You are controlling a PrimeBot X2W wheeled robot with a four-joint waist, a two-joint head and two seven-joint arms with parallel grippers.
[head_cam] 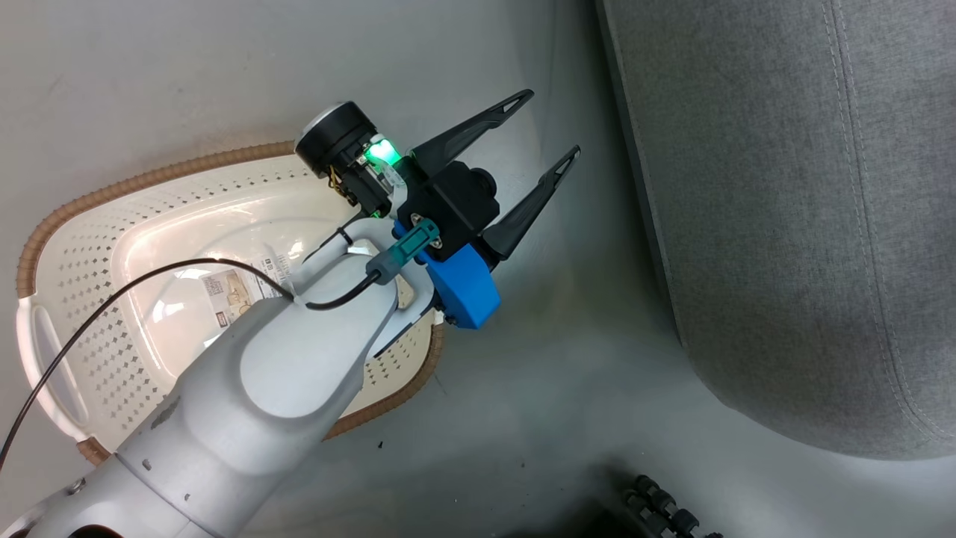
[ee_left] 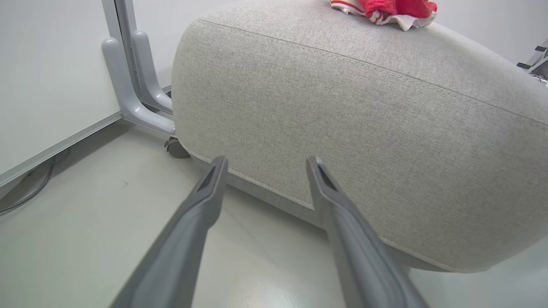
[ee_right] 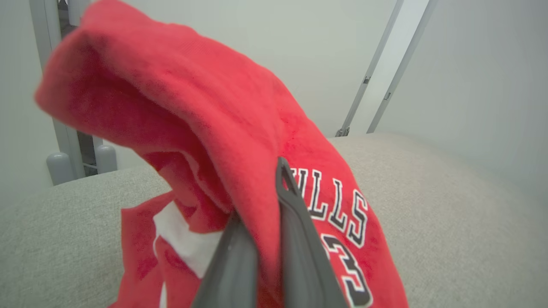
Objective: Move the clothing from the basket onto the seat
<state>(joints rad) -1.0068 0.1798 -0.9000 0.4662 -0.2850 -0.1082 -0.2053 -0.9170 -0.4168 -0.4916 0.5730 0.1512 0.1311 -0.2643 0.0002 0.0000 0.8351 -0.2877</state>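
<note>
Right jaws clamp red clothing (ee_right: pixel 192 107) over seat (ee_right: pixel 449 214) for drop; left jaws wide, idle by basket (head_cam: pixel 149 176) at frame left (looks empty).

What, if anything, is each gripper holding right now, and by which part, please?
Right gripper: shut on a fold of the clothing beside its lettering. Left gripper: open, holding nothing.

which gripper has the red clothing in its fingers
The right gripper: its fingers are shut on the red clothing over the seat. The left gripper stands open and empty.
</note>
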